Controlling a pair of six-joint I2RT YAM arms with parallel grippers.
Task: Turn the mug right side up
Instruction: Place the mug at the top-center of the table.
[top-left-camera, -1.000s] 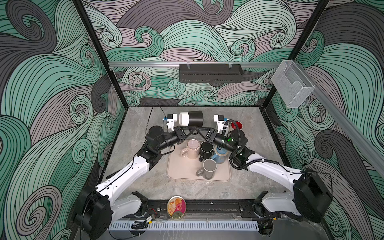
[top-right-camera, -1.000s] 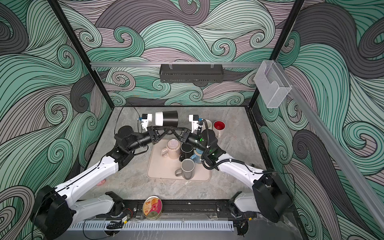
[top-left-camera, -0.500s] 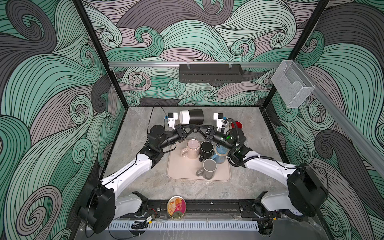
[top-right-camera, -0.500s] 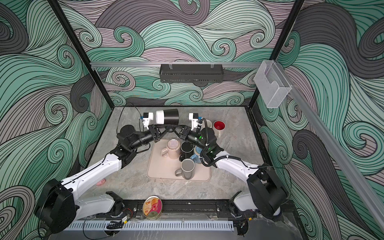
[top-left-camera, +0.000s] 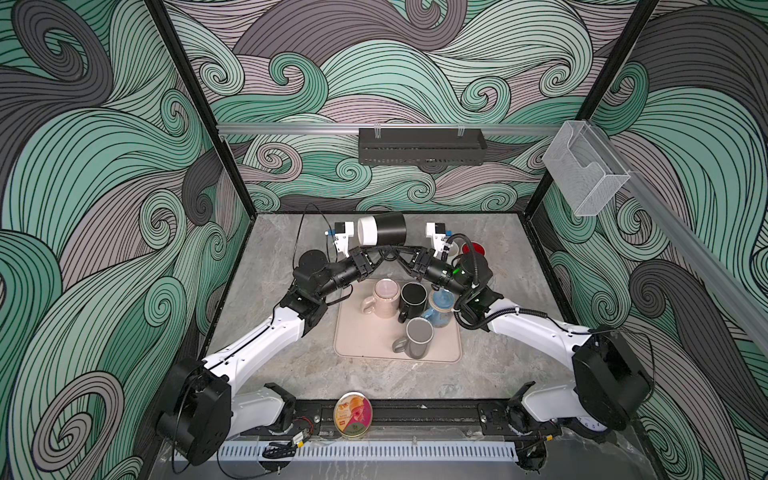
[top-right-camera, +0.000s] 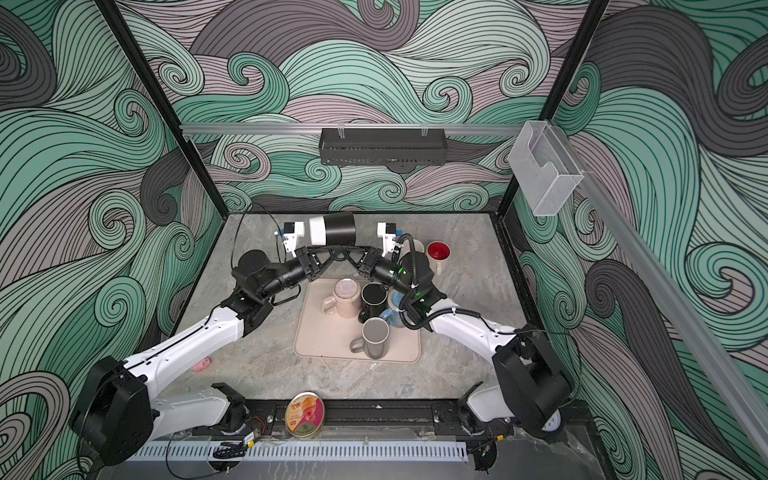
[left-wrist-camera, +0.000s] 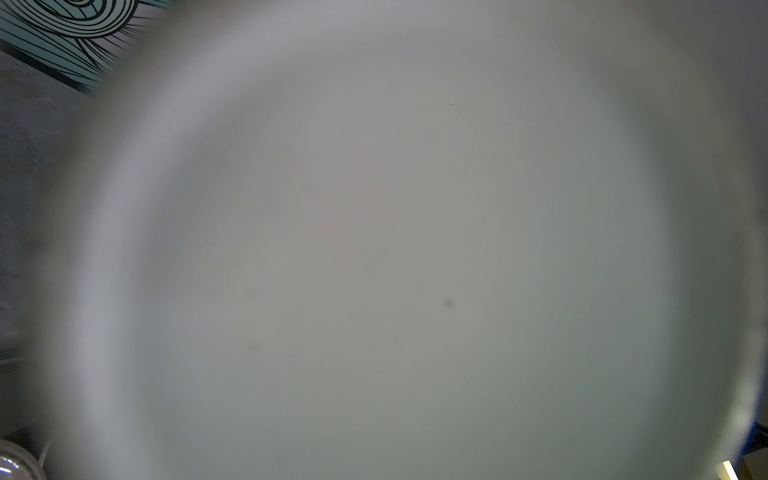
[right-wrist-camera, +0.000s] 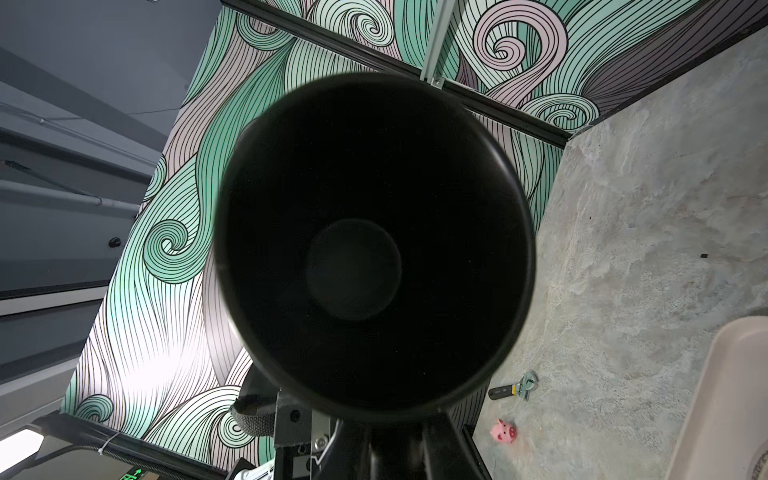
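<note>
The mug, black with a white base, hangs on its side in the air over the back of the table, seen in both top views. Its white bottom fills the left wrist view, and its dark open mouth faces the right wrist camera. Just under the mug, my left gripper and my right gripper meet tip to tip, both shut at its underside. The right gripper sits closed right below the rim. The handle is hidden.
A beige tray below holds a pink mug, a black mug, a blue mug and a grey mug. A red-lined mug stands behind my right arm. A pink pig toy and a round tin lie nearer the front.
My right gripper has closed under the mug. Both arms and the mug have shifted slightly toward the back wall.
</note>
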